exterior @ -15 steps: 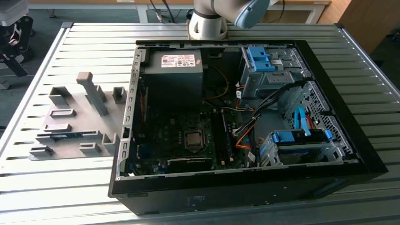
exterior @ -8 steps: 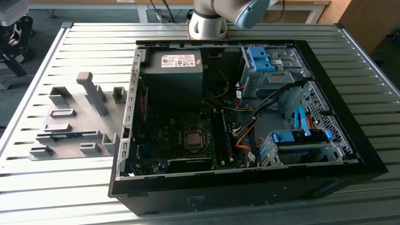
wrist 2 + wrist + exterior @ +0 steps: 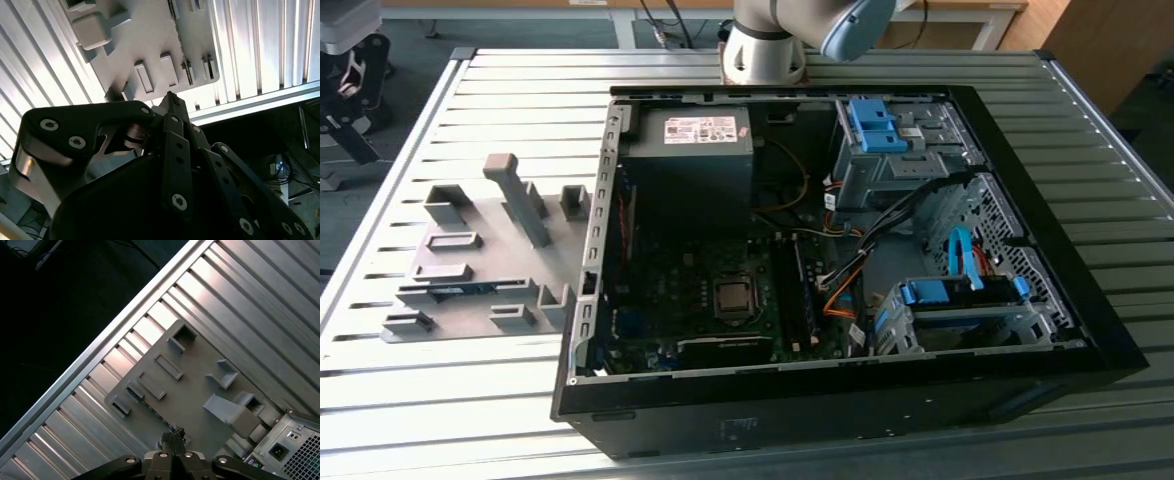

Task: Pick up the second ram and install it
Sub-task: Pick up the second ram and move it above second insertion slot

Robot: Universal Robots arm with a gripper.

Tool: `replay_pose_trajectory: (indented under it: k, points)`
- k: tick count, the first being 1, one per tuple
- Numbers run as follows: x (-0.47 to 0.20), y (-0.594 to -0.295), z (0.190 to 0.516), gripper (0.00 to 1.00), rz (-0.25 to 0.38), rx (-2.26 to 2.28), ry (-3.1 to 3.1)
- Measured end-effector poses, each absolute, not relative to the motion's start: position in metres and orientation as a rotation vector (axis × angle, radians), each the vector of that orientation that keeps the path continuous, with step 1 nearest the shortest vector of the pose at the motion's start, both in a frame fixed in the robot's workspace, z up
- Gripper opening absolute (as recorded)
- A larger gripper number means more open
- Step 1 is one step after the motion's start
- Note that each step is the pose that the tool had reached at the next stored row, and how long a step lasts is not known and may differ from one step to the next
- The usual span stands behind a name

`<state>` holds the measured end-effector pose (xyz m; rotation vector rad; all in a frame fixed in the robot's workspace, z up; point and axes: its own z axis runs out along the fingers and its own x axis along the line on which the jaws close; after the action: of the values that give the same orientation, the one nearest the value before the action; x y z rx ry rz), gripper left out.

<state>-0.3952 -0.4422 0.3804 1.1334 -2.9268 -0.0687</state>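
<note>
The second ram [image 3: 455,290] is a thin blue-green strip lying in the grey tray [image 3: 480,255], between the blocks on the tray's near side, at the exterior view's left. My gripper [image 3: 172,432] hangs high above that tray with its black fingers pressed together and nothing between them. In the second wrist view the gripper [image 3: 170,98] tapers to one point over the tray [image 3: 145,35]. The first wrist view looks straight down on the tray [image 3: 192,385]; I cannot make out the ram there.
An open black computer case [image 3: 854,400] lies on the slatted metal table [image 3: 507,90], right of the tray. Inside are a motherboard with long black sockets [image 3: 790,290], a power supply [image 3: 700,135], blue drive cages and cables. The arm's base [image 3: 761,45] stands behind the case.
</note>
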Motion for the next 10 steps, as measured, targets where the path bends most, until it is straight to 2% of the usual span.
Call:
replay_pose_trajectory:
  k: [10]
  points:
    - [-0.3952,-0.4422,0.3803,0.11,-0.068,1.387,-2.811]
